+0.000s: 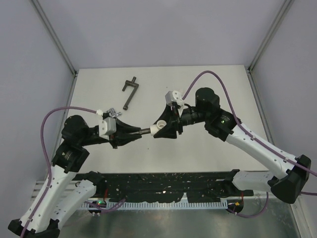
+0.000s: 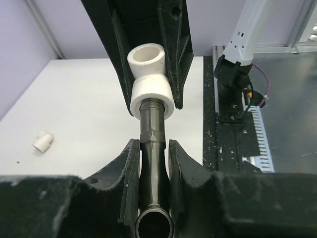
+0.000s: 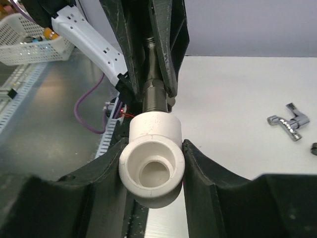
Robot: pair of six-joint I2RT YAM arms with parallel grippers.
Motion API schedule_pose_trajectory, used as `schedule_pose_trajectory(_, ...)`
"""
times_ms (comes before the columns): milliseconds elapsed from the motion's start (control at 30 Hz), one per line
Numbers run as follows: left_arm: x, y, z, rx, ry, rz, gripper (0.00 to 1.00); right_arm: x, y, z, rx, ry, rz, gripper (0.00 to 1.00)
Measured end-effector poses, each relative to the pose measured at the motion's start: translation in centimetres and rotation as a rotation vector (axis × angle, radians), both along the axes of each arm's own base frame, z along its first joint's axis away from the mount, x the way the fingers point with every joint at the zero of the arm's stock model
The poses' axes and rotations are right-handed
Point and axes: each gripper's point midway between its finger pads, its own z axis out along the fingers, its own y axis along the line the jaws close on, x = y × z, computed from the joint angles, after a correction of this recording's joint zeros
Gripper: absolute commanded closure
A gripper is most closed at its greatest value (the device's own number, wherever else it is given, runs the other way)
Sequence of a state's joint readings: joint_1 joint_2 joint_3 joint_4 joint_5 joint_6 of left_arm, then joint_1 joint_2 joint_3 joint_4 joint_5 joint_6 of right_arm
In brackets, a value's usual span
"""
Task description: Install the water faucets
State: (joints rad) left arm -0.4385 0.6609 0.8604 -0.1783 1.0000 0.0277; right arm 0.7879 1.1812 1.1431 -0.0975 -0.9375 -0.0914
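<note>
Table [image 1: 208,148]: white; T-handled bar [image 1: 130,91] at 11 o'clock.
Your left gripper [image 2: 151,148]: clamped on dark metal pipe [image 2: 150,124].
Your right gripper [image 3: 153,145]: clamped on white elbow [image 3: 151,166].

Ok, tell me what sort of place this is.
Probably a robot test cell, not a real bathroom: a white table boxed in by plain grey panels, and loose plumbing parts, such as a silver faucet and a white elbow fitting, lying about.
</note>
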Motion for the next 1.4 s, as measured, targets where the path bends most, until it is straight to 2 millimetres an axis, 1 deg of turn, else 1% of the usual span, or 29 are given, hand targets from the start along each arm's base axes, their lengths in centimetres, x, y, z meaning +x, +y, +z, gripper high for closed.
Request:
schedule_pose_trajectory(200, 0.2, 0.3, -1.1, 0.066, -0.211, 0.044, 1.0, 0.1, 0.6, -1.1, -0.055, 0.206, -0.02, 0.95)
schedule_pose_trajectory(300, 0.7, 0.5, -2.2, 0.107, -0.325, 0.072, 1.0, 0.5, 0.9, -1.8, -0.085, 0.312, -0.038, 0.95)
schedule_pose_trajectory(433, 1.9, 0.8, -4.1, 0.173, -0.469, 0.102, 1.0, 1.2, 1.3, -2.9, -0.129, 0.462, -0.083, 0.95)
schedule_pose_trajectory(467, 2.3, 0.9, -4.6, 0.193, -0.511, 0.112, 1.0, 1.4, 1.5, -3.2, -0.144, 0.52, -0.105, 0.95)
schedule_pose_trajectory(567, 3.6, 1.1, -6.3, 0.242, -0.602, 0.146, 1.0, 1.9, 1.8, -4.0, -0.173, 0.62, -0.143, 0.95)
schedule_pose_trajectory(700, 4.6, 1.6, -7.5, 0.306, -0.697, 0.19, 1.0, 2.4, 2.3, -5.1, -0.211, 0.754, -0.183, 0.95)
schedule_pose_trajectory(867, 5.4, 2.2, -8.2, 0.372, -0.79, 0.238, 1.0, 2.8, 2.8, -5.9, -0.237, 0.866, -0.224, 0.95)
schedule_pose_trajectory(933, 5.8, 2.3, -8.5, 0.397, -0.823, 0.263, 1.0, 3.0, 2.9, -6.2, -0.244, 0.906, -0.25, 0.85)
schedule_pose_trajectory(967, 6.0, 2.4, -8.7, 0.404, -0.829, 0.271, 1.0, 3.1, 2.9, -6.3, -0.244, 0.918, -0.262, 0.73)
schedule_pose_trajectory(1000, 6.2, 2.4, -8.8, 0.411, -0.84, 0.282, 1.0, 3.2, 3.0, -6.4, -0.245, 0.934, -0.276, 0.68)
schedule_pose_trajectory(1033, 6.4, 2.5, -9.0, 0.416, -0.846, 0.295, 1.0, 3.4, 3.0, -6.5, -0.244, 0.949, -0.291, 0.58)
schedule_pose_trajectory(1067, 6.6, 2.5, -9.1, 0.418, -0.85, 0.306, 1.0, 3.6, 3.0, -6.6, -0.241, 0.961, -0.304, 0.53)
schedule_pose_trajectory(1100, 6.8, 2.6, -9.3, 0.421, -0.85, 0.316, 1.0, 3.7, 3.1, -6.7, -0.24, 0.973, -0.313, 0.43)
schedule_pose_trajectory(1133, 7.0, 2.6, -9.4, 0.421, -0.849, 0.327, 1.0, 3.8, 3.1, -6.8, -0.237, 0.983, -0.325, 0.4)
schedule_pose_trajectory(1167, 7.1, 2.7, -9.3, 0.419, -0.849, 0.336, 1.0, 3.9, 3.1, -6.8, -0.236, 0.992, -0.334, 0.34)
schedule_pose_trajectory(1267, 6.9, 2.0, -9.2, 0.39, -0.837, 0.321, 1.0, 5.2, 3.2, -6.4, -0.194, 0.987, -0.381, 0.25)
schedule_pose_trajectory(1400, 6.7, 1.3, -10.1, 0.384, -0.77, 0.297, 1.0, 6.7, 2.6, -5.2, -0.131, 0.961, -0.419, 0.22)
